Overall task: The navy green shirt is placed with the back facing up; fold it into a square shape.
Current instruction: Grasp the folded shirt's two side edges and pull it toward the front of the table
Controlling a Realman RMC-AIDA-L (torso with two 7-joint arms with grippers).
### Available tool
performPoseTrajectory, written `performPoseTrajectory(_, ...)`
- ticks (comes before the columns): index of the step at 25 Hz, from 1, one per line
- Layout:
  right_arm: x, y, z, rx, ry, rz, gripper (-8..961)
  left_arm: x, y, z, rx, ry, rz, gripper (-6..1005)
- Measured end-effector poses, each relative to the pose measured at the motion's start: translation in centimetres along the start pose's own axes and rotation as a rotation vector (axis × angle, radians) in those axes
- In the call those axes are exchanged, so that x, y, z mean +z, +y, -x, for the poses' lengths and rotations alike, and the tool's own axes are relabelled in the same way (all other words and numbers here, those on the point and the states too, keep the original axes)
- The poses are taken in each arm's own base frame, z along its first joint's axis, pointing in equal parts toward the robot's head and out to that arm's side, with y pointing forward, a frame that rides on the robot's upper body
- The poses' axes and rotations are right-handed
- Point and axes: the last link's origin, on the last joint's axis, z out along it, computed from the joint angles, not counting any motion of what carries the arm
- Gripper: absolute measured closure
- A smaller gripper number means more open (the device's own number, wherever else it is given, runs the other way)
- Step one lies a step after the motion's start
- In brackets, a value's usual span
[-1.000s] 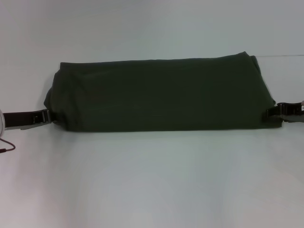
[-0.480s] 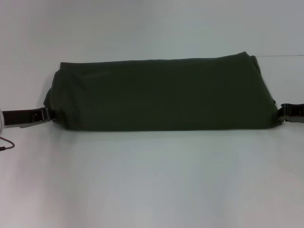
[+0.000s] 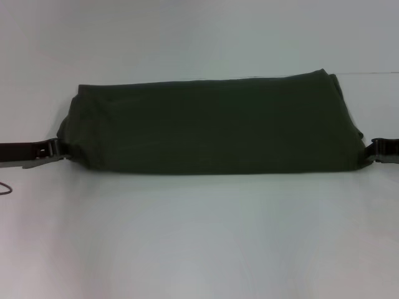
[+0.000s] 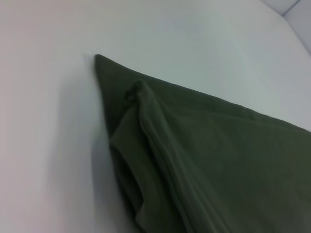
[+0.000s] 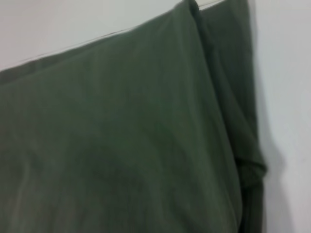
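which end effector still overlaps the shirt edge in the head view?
Both: the left end effector's tip sits against the navy green shirt at its near corner. The right end effector is closed on the opposite end.

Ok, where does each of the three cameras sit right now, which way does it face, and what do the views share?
Head view: on the robot's head, looking forward and down at the navy green shirt, a wide folded band on the white table; the left tool and right tool show at its two ends.
Left wrist view: on the left arm, facing the shirt's left end; none of the robot shows.
Right wrist view: on the right arm, close over the shirt's right end; none of the robot shows.
Shared: all three show the shirt and table.
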Motion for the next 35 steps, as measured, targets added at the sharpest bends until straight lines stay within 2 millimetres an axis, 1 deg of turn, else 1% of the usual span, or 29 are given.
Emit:
performPoseTrajectory(5, -1.5, -0.1, -0.6, -0.002, 0.004, 0.04, 928, -1.8, -0.2, 0.0, -0.046, -0.043, 0.041, 990)
performPoseTrajectory(11, -3.0, -0.8, -2.8, 0.038, 0.037, 0.093, 926, -4.1, -0.7, 1.0, -0.106, -0.132, 0.062, 976)
performPoseTrajectory(16, -4.2, -1.4, -4.8, 0.068, 0.052, 0.121, 924, -5.2, -0.9, 1.9, -0.116, -0.197, 0.065, 963)
performPoseTrajectory(19, -4.8, -1.6, -5.8, 0.09, 0.049, 0.152, 922, -5.5, -0.8, 2.3, -0.118, -0.227, 0.076, 956)
performPoseTrajectory(24, -5.0, -1.7, -6.1, 0.098, 0.043, 0.175, 920, -5.4, -0.7, 1.8, -0.11, -0.233, 0.068, 943)
performPoseTrajectory(31, -5.3, -1.6, -5.6, 0.119, 0.033, 0.186, 917, -5.6, -0.9, 1.6, -0.157, -0.253, 0.026, 926)
performPoseTrajectory(34, -5.5, -1.4, -5.3, 0.118, 0.028, 0.2, 802, -5.8, -1.0, 1.4, -0.157, -0.247, 0.02, 918)
performPoseTrajectory(35, -5.7, -1.3, -5.0, 0.114, 0.023, 0.208, 764, -5.9, -1.0, 1.3, -0.157, -0.244, 0.02, 857)
